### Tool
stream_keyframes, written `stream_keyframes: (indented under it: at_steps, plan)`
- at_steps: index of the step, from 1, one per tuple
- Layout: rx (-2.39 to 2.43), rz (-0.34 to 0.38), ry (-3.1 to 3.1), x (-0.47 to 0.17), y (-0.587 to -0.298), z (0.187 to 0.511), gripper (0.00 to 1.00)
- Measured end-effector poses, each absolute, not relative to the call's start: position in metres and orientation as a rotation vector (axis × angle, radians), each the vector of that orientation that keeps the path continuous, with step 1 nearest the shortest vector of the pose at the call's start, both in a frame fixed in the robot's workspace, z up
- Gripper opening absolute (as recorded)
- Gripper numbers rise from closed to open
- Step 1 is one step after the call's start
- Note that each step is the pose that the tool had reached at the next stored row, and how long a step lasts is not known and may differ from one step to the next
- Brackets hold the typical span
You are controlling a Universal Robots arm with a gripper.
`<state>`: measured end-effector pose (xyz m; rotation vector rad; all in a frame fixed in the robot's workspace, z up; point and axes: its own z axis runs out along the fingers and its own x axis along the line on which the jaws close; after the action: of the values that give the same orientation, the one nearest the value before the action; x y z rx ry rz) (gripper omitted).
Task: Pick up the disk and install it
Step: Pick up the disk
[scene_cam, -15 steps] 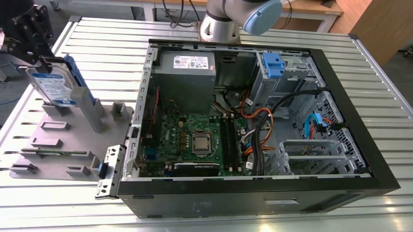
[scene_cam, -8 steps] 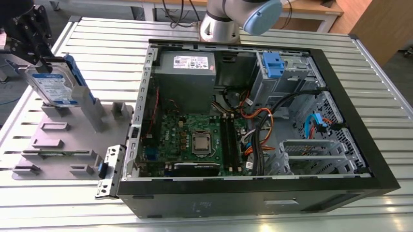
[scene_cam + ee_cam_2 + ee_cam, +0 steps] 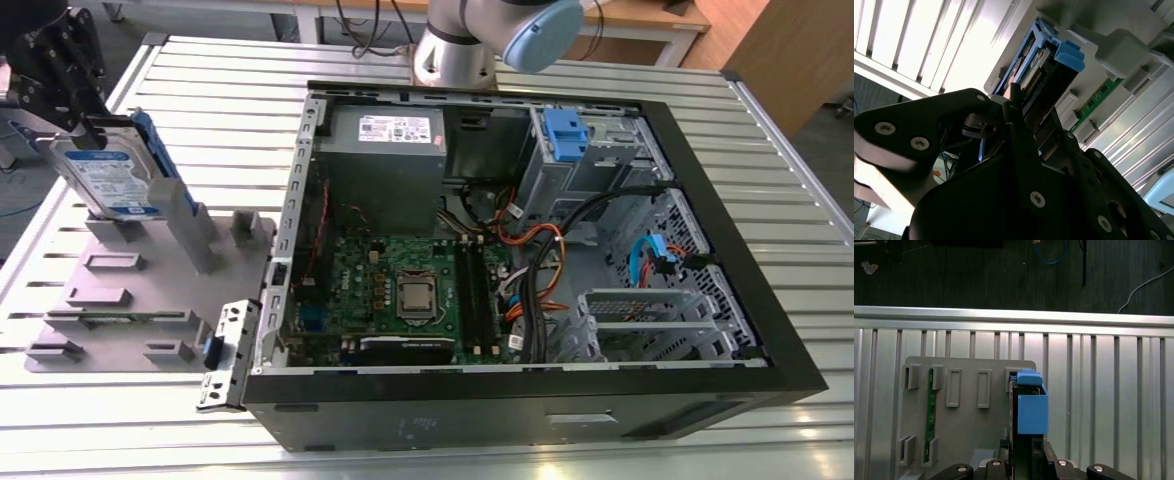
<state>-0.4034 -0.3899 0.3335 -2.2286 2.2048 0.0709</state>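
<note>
**Claw clamped on the disk at its grey rack**

In the exterior view the black claw (image 3: 80, 125) sits at the top end of the disk (image 3: 114, 180), which stands on edge directly beneath it. The disk's labelled face is turned outward and one blue rail runs down its long side. The fingers (image 3: 1010, 466) reach down either side of the disk and lie against its two flat faces, so the claw is clenched on the disk.

The disk's lower end is down among the upright posts of a flat grey rack (image 3: 120, 300) lying on the slatted metal worktop (image 3: 200, 90). Whether that end rests in its slot or hangs just clear of it cannot be told.

In the first wrist view the disk (image 3: 1031, 407) is seen edge-on straight ahead of the claw (image 3: 1028, 462), with the rack (image 3: 969, 430) spreading out to one side of it. A green circuit strip (image 3: 930, 405) stands in one of the rack's slots, well apart from the claw. In the second wrist view the disk (image 3: 1039, 65) runs away from the claw between the black fingers.

Well away from the claw, towards the exterior view's right, an open computer case (image 3: 534, 420) lies on the worktop with its boards and cables showing. The arm's base (image 3: 454, 50) stands just beyond the case.
</note>
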Motion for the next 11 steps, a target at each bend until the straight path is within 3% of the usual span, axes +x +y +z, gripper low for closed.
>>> stream_keyframes:
  at_steps: [11]
  plan:
    - [-2.229, 0.071, 2.205, -0.403, -0.39, 0.348, 0.35]
